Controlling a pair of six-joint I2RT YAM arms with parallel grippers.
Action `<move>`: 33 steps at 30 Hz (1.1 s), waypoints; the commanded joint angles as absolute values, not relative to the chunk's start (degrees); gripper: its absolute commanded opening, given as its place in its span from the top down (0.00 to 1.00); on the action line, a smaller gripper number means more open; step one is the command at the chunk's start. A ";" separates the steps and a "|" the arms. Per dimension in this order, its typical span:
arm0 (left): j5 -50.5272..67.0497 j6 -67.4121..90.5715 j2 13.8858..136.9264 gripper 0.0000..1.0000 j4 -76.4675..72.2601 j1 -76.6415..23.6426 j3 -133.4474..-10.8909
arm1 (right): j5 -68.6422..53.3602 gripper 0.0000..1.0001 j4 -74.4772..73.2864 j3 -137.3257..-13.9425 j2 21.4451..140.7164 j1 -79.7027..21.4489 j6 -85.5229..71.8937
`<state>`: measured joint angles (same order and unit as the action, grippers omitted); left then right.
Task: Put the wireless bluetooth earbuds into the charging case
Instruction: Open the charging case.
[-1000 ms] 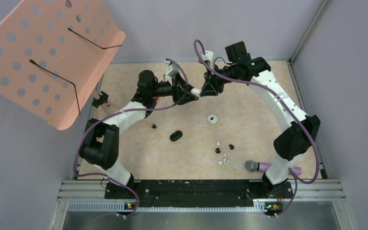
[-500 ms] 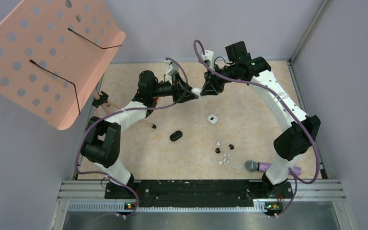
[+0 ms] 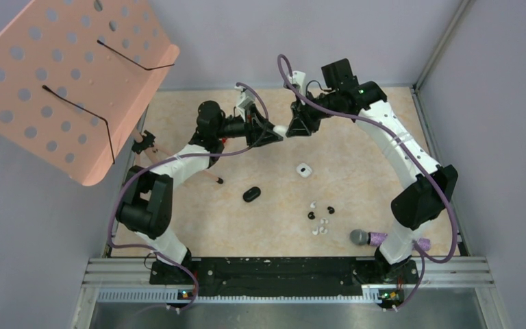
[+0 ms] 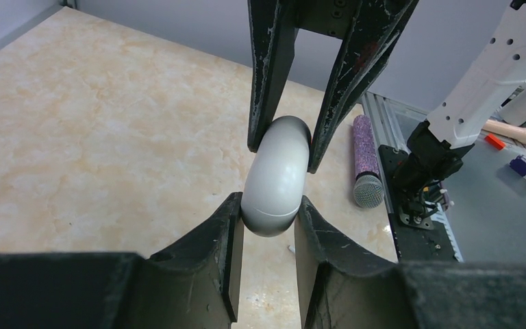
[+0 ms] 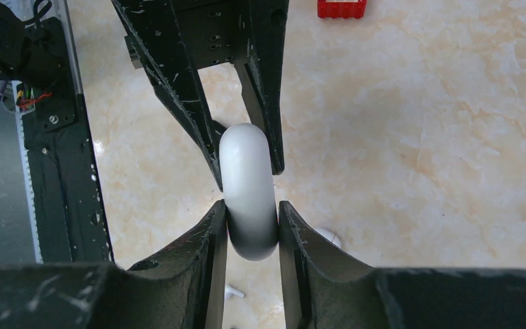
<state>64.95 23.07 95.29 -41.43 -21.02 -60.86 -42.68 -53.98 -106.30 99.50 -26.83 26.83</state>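
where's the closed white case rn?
The closed white case is off the table at far centre in the top view, clamped between the left gripper and right gripper.

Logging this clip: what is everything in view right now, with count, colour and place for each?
held white case: one, white, closed, in the air between both grippers
second white case: one, white, on the table right of centre
black case: one, black, on the table near centre
earbuds: about four white, two black, loose cluster on the table, nearer than the second white case
microphone: one, purple glitter with grey head, by the right arm's base
perforated panel: one, pink, upper left
red block: one, red, on the table, cut off by the frame edge
table: one, beige marbled
left gripper: shut on the held white case
right gripper: shut on the same case's other end
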 commanded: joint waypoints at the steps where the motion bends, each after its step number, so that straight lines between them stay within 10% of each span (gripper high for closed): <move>1: 67.33 22.85 95.32 1.00 -46.26 -21.15 -62.07 | -39.53 0.69 -49.20 -108.61 99.37 -26.19 21.24; 25: 59.94 23.96 95.41 1.00 -45.09 -20.22 -59.95 | -43.24 0.55 -46.61 -113.89 96.83 -20.60 13.30; 33: 57.56 28.68 94.07 1.00 -43.78 -18.37 -59.38 | -39.58 0.40 -46.02 -95.27 85.70 -17.58 16.92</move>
